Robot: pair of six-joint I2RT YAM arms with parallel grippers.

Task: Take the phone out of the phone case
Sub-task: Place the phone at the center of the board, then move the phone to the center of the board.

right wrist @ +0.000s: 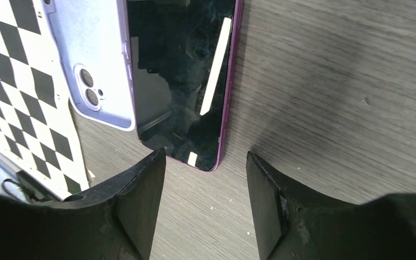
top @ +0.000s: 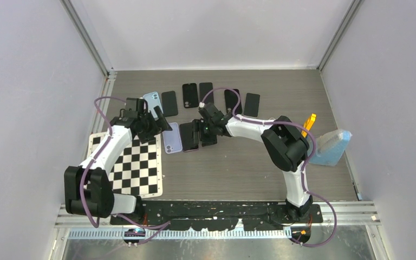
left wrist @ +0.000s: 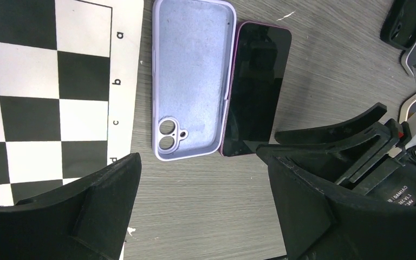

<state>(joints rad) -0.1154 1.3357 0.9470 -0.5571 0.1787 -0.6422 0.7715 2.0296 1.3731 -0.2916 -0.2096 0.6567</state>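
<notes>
Step in hand: retreat after separation. I judge the extraction itself done.

- My left gripper [top: 161,123] hangs released, jaws wide, nothing between them. In its wrist view it [left wrist: 197,162] frames the near ends of both items.
- My right gripper [top: 204,133] is also unclenched and empty, and its fingertips straddle the near corner of the phone [right wrist: 181,81] without touching it.
- The phone case [left wrist: 192,81], lavender, lies empty with its hollow side up and the camera cut-out at its near end. It sits just beside the right edge of the checkerboard mat [top: 135,165], left of the table's middle.
- The phone [top: 189,136] lies screen up, flat on the table, along the case's right side. Their long edges look to be touching.

To do it well: lift both wrists straight up before swinging away, and keep the jaws spread. A sideways exit could nudge the phone back onto the case wall.

Room and surface:
- Plain pale walls stand on three sides, with metal rails in the corners.
- The table [top: 238,168] is grey wood-grain with faint specks.
- A row of dark phones [top: 189,95] lies along the far edge.
- A blue sponge [top: 330,147] and an orange object [top: 307,123] sit at the right edge.
</notes>
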